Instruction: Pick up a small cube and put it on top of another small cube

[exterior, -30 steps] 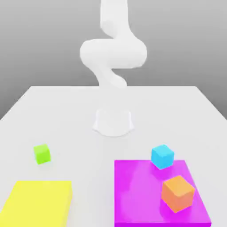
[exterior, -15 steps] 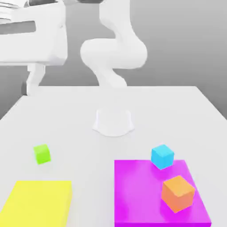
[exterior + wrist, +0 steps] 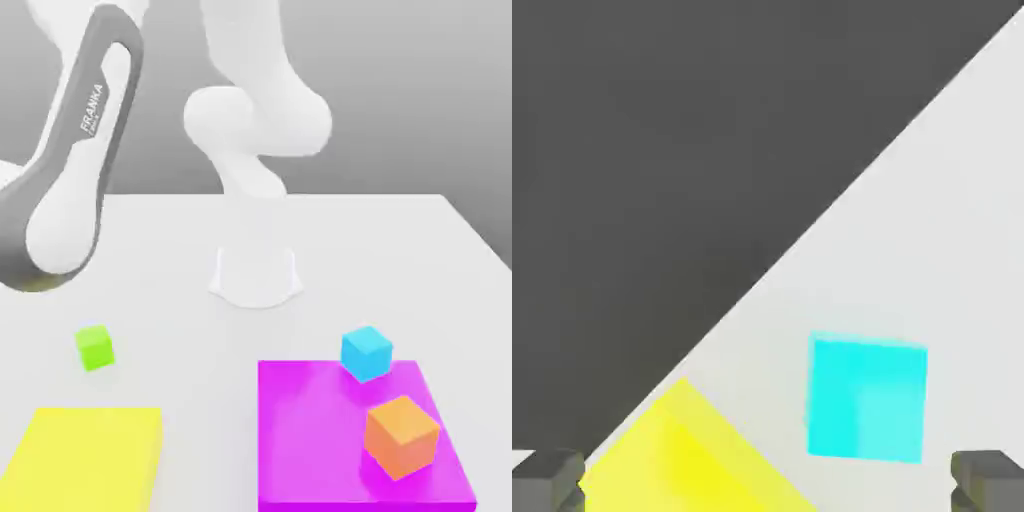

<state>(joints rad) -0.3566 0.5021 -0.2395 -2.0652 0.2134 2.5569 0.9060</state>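
Gripper: the two fingers of the gripper (image 3: 768, 480) stand spread wide, with nothing pinched between them.
Yellow slab: the yellow slab (image 3: 85, 460) lies at the exterior view's left.
Magenta slab: the magenta slab (image 3: 310, 430) lies at the exterior view's right.
Orange cube: the orange cube (image 3: 401, 437) is over the magenta slab, one corner turned toward the camera.
Blue cube: the small blue cube (image 3: 366, 353) is at the magenta slab's far edge, beyond the orange cube; a vertical edge points toward the camera, with a side face angled to each side. Its sides look equal, so it has no long axis.
Lime cube: the lime-green cube (image 3: 95, 347) sits on the white table (image 3: 330, 230) beyond the yellow slab.
Arm: the arm's base (image 3: 256, 278) stands farther back.
Cyan square: the hand view has a cyan square (image 3: 867, 400) near the yellow slab; I cannot tell what it is.
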